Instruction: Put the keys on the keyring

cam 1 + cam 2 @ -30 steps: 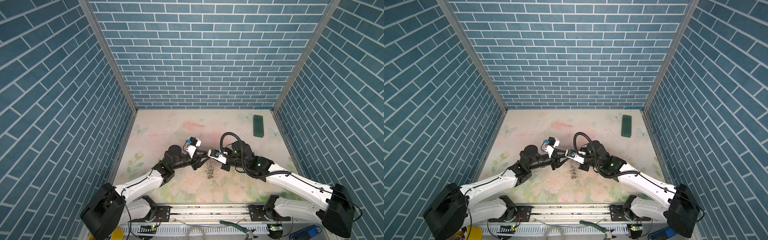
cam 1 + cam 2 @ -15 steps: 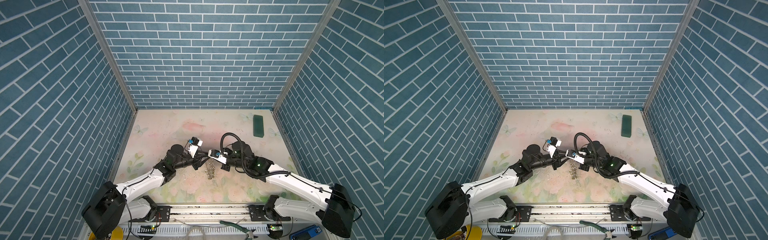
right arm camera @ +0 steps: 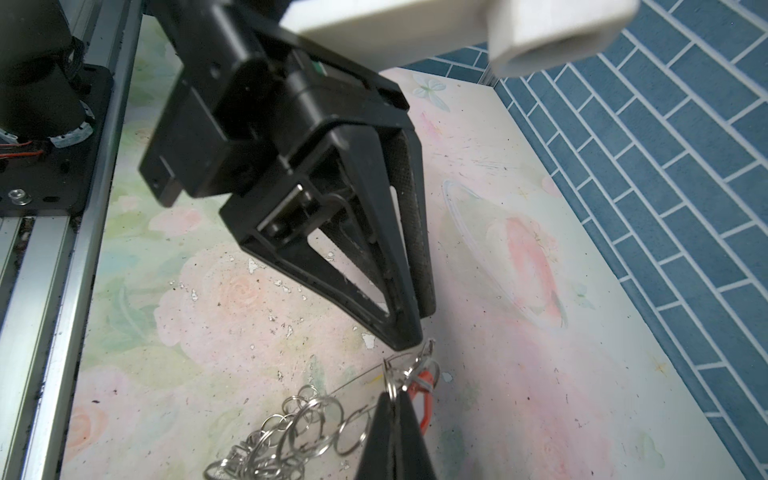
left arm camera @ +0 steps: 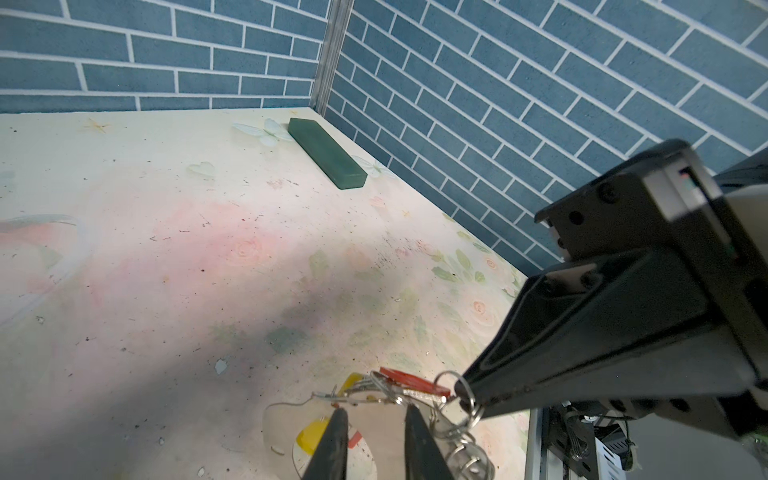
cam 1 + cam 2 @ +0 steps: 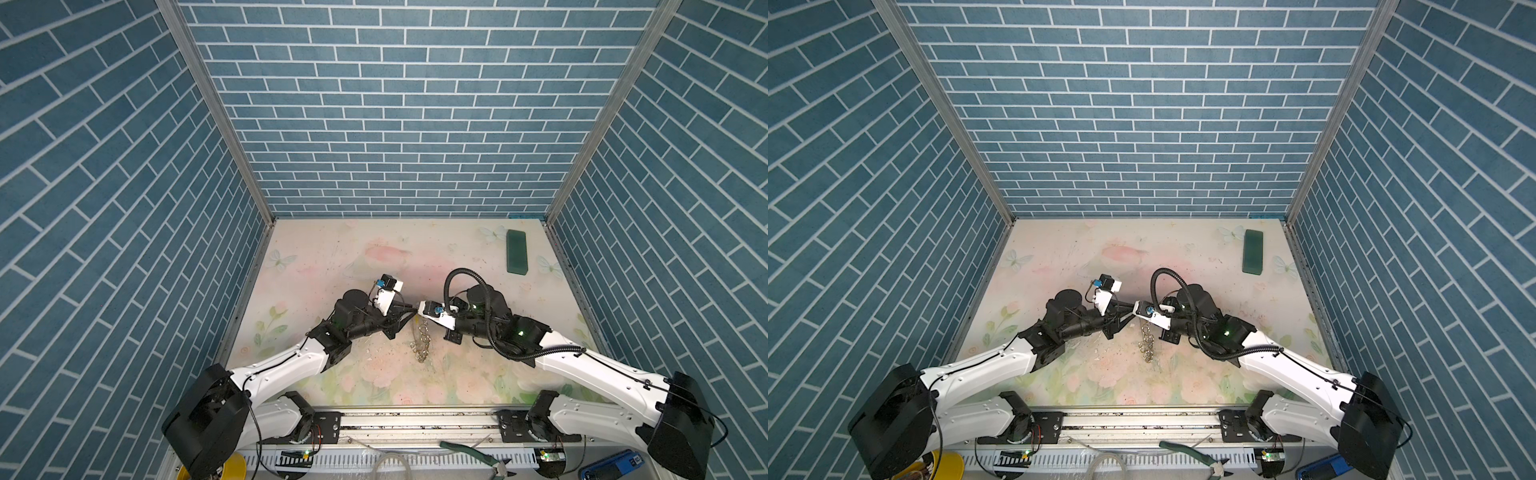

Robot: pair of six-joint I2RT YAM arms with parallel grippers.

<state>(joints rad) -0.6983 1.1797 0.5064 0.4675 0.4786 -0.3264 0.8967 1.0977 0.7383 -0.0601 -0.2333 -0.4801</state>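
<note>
- Keys (image 4: 411, 380), red and yellow, hang bunched above the middle of the bench (image 5: 374, 249), a touch toward its front edge.
- We see the right gripper (image 3: 392, 401) clamped tight on one silver ring of the keyring (image 3: 299, 432), right beside them; the other rings dangle below in a chain.
- Left gripper (image 4: 374, 411) faces it, fingers a little apart at the bunch; we cannot tell if they pinch anything.
- Green block (image 5: 516, 251) lies near the far right corner.
</note>
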